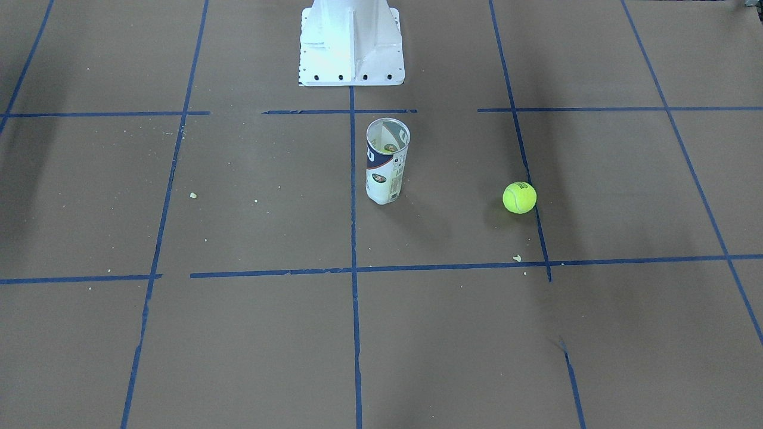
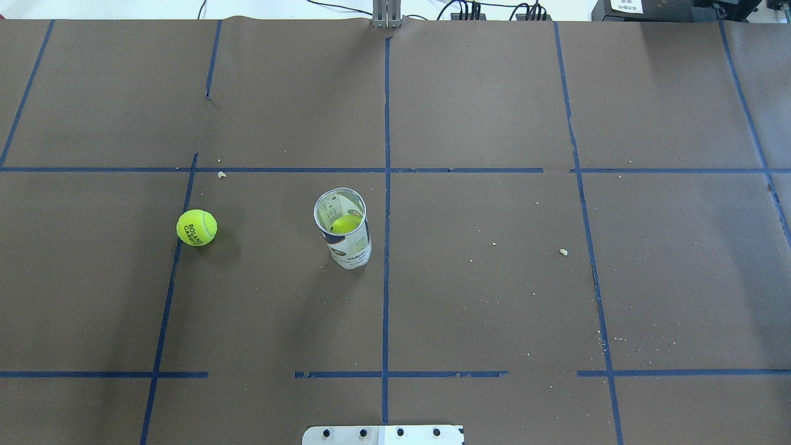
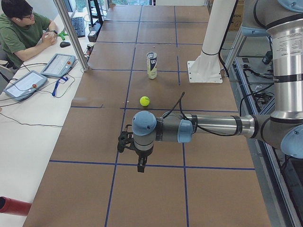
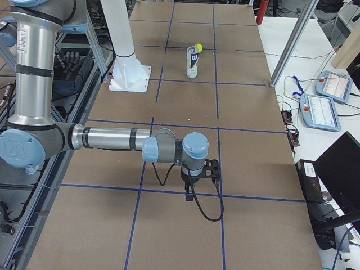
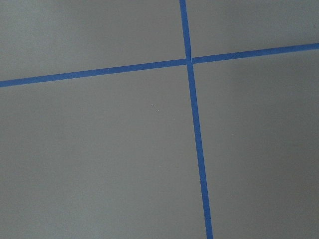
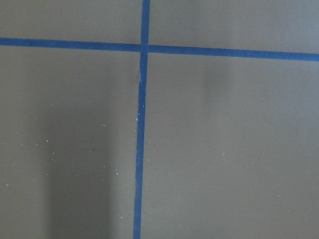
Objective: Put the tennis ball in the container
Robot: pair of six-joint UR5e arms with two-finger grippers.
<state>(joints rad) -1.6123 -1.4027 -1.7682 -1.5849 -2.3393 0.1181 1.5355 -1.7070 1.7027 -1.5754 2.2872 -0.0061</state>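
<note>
The tennis ball (image 1: pixel 519 197) (image 2: pixel 196 227) lies alone on the brown table, on a blue tape line, well to the side of the container. The container (image 1: pixel 386 164) (image 2: pixel 346 238) stands upright near the table's middle, mouth open, with another yellow-green ball (image 2: pixel 346 224) inside it. My left gripper (image 3: pixel 144 157) hangs over the table's near end in the exterior left view, far from the ball (image 3: pixel 144 100) and the can (image 3: pixel 151 65). My right gripper (image 4: pixel 214 169) hangs likewise at the opposite end. I cannot tell whether either is open or shut. Both wrist views show only bare table.
A white metal post (image 1: pixel 351 44) stands at the table edge behind the can. Blue tape lines (image 2: pixel 386 278) grid the brown surface, with small crumbs (image 2: pixel 563 251) scattered. A seated operator (image 3: pixel 21 30) and tablets (image 3: pixel 59 65) are beside the table.
</note>
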